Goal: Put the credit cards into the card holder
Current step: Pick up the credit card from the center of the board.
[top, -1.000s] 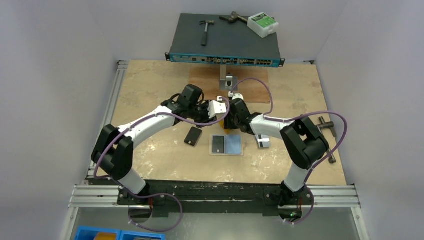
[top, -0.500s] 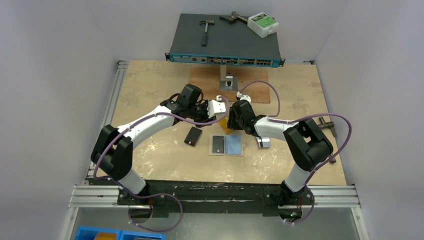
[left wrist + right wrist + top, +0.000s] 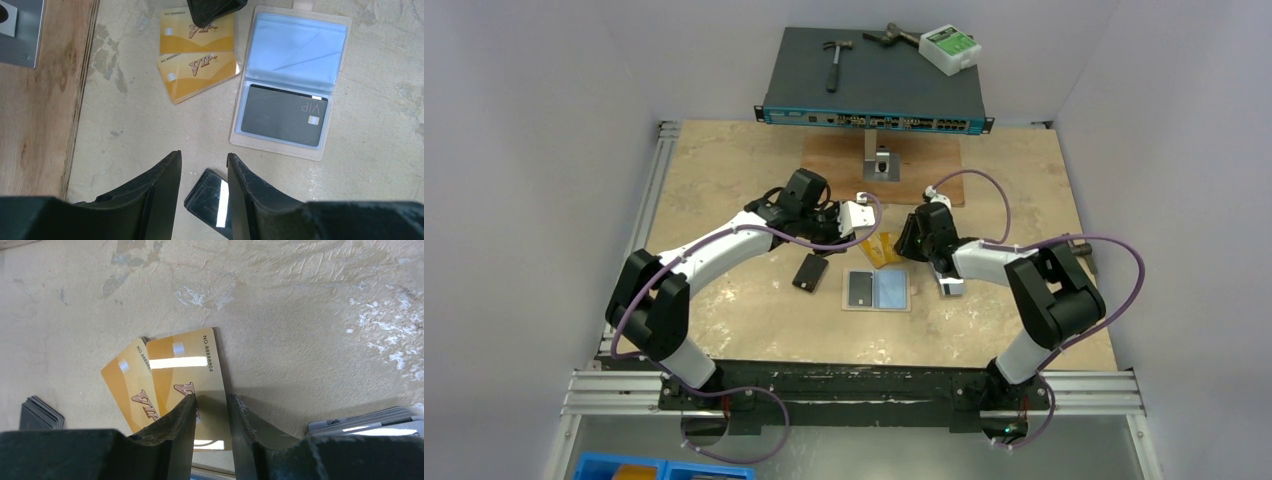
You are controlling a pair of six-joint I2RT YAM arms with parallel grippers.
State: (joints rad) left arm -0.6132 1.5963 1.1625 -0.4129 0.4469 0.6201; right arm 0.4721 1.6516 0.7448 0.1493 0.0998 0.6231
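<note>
A tan holder (image 3: 891, 289) lies open and flat on a table (image 3: 744, 180), seen from above. One pocket holds a black card (image 3: 282, 115); the bluish pocket beside it is empty.

Just beyond the holder's far edge lie two orange cards (image 3: 200, 70), overlapping and slightly fanned. A black stack (image 3: 212, 200) sits to the holder's left and a silver stack (image 3: 365, 422) to its right.

The right gripper (image 3: 212, 400) is low over the upper orange card (image 3: 187, 367). Its jaws are a narrow gap apart, with the card's face showing between them. The card looks flat on the table, not lifted or pinched.

The left gripper (image 3: 204, 157) hovers to the holder's left, above the black stack, jaws partly open and empty.

Risks, judged from this: the card is thin and flat, so the fingers may skid off its face instead of catching an edge. Because the cards overlap, a push could drag both together. Nothing pins the holder, so sliding a card in could shove it or flip its cover.
</note>
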